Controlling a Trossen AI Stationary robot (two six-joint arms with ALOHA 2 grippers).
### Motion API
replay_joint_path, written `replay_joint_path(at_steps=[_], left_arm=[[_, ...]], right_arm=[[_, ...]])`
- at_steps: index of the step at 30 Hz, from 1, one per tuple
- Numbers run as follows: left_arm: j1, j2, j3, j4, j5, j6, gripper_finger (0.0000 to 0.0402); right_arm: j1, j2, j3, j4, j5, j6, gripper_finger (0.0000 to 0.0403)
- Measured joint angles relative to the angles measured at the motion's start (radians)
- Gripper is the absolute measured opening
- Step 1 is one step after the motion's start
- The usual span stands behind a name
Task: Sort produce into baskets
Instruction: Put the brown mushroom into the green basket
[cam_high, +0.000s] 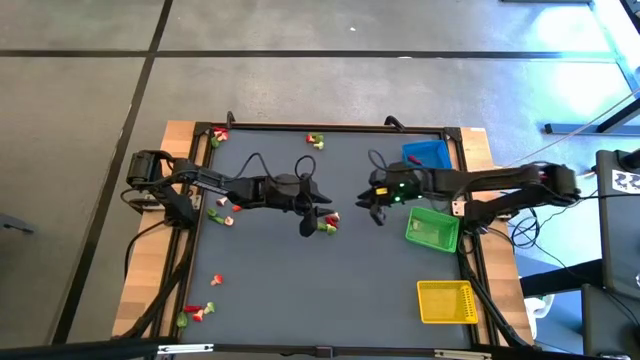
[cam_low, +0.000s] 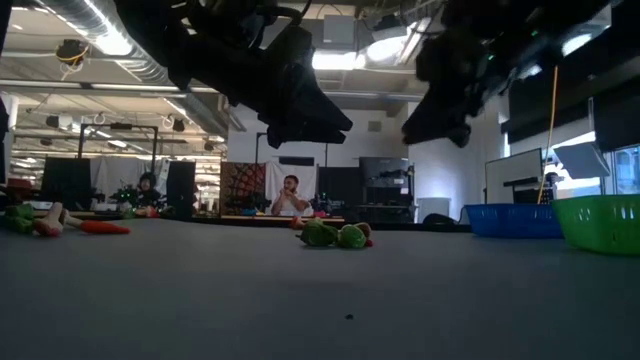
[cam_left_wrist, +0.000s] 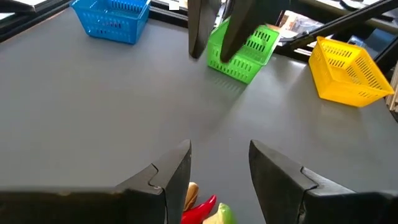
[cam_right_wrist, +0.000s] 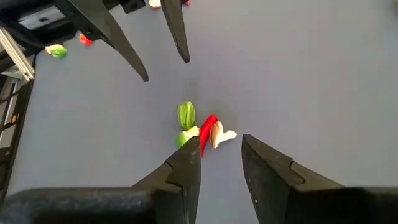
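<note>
A small pile of produce (cam_high: 328, 223), green, red and whitish pieces, lies on the dark table's middle; it also shows in the low view (cam_low: 336, 235). My left gripper (cam_high: 309, 219) hovers open just left of the pile, which shows between its fingers in the left wrist view (cam_left_wrist: 202, 210). My right gripper (cam_high: 373, 211) hovers open to the right of the pile, which lies just ahead of its fingers (cam_right_wrist: 199, 127). The blue basket (cam_high: 427, 155), green basket (cam_high: 432, 228) and yellow basket (cam_high: 447, 301) stand along the table's right side.
More produce lies scattered: at the far left corner (cam_high: 218, 135), at the far edge's middle (cam_high: 316, 141), under the left arm (cam_high: 222, 206), and near the front left (cam_high: 197, 312). People sit in the room beyond the table (cam_low: 290, 195).
</note>
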Motion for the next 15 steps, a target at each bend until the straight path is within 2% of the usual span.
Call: replay_joint_path(at_steps=[9,15], left_arm=[[0.000,0.000,0.001,-0.048,0.000,-0.007,0.0157],[0.000,0.000,0.000,-0.107,0.000,-0.007,0.0157]], right_arm=[[0.000,0.184,0.000,0.100,-0.060,-0.015,0.0191],[0.000,0.268,-0.001,0.190,-0.059,-0.066,0.0194]])
